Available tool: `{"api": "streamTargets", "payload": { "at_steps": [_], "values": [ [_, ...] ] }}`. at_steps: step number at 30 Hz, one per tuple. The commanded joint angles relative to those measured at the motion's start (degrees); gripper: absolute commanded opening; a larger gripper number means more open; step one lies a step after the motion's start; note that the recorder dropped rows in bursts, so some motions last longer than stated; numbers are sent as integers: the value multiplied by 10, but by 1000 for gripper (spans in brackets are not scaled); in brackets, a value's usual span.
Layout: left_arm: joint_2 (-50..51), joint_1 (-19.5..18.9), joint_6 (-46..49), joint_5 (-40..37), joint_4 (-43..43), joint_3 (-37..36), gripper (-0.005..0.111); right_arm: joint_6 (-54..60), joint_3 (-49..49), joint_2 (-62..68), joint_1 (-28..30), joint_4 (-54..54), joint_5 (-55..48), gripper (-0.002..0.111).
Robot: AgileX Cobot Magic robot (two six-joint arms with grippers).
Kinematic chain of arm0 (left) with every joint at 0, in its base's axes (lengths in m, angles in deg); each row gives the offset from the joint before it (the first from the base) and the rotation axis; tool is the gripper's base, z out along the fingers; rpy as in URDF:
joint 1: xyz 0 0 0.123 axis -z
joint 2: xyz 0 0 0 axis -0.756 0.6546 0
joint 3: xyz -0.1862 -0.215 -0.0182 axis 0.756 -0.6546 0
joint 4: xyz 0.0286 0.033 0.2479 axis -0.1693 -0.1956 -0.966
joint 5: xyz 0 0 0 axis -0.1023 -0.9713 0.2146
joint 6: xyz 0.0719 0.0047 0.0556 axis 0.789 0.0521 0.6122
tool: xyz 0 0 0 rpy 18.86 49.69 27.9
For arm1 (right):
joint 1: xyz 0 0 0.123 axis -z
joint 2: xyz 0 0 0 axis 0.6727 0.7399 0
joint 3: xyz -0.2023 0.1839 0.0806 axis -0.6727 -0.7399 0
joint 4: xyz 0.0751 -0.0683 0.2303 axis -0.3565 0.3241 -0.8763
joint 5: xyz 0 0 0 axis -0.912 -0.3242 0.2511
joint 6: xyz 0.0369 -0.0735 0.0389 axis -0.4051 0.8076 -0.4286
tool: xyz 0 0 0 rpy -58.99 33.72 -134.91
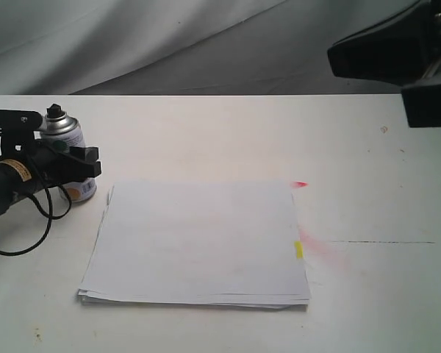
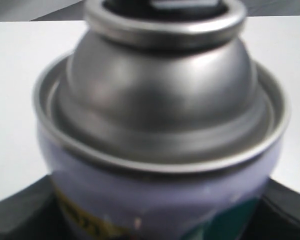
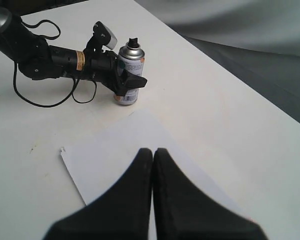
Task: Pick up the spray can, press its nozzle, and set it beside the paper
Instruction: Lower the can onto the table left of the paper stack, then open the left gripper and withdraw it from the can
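The spray can (image 1: pixel 67 136) stands upright just off the paper's (image 1: pixel 198 243) corner, left jaws clamped round its body, nozzle (image 1: pixel 54 111) clear above. The right jaws, pressed together, hover high to the right of the paper, well apart.

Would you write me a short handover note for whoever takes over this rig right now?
Left gripper: shut on the spray can, fingers on both sides.
Right gripper: shut, empty, high up, to the right of the paper.
The can stands upright on the table by the paper's far left corner.
Done: can grasped; whether the nozzle was pressed cannot be told.
Left: press if needed, then release it beside the paper.
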Motion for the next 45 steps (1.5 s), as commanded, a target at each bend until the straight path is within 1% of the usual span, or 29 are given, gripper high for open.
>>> {"api": "streamTargets", "payload": {
  "at_steps": [1,12,14,15,18,23,25,26,34,45],
  "values": [
    [-5,0,-5,7,6,0,0,1,-3,-4,1,0,9,0],
    [-5,0,-1,-8,6,0,0,1,-3,-4,1,-2,14,0],
    [-5,0,-1,-24,6,0,4,1,-3,-4,1,-2,14,0],
    [-5,0,-1,-34,6,0,7,1,-3,-4,1,-2,15,0],
    [-5,0,-1,-63,10,0,24,1,-3,-4,1,-2,16,0],
    [-5,0,-1,-64,10,0,60,1,-3,-4,1,-2,16,0],
    [-5,0,-1,-64,10,0,69,1,-3,-4,1,-2,16,0],
    [-5,0,-1,-66,10,0,71,1,-3,-4,1,-2,16,0],
    [-11,0,-1,-66,6,0,71,1,-3,-4,1,-2,16,0],
    [-69,0,-1,-74,6,0,75,1,-2,-4,1,-2,18,0]
  ]
}}
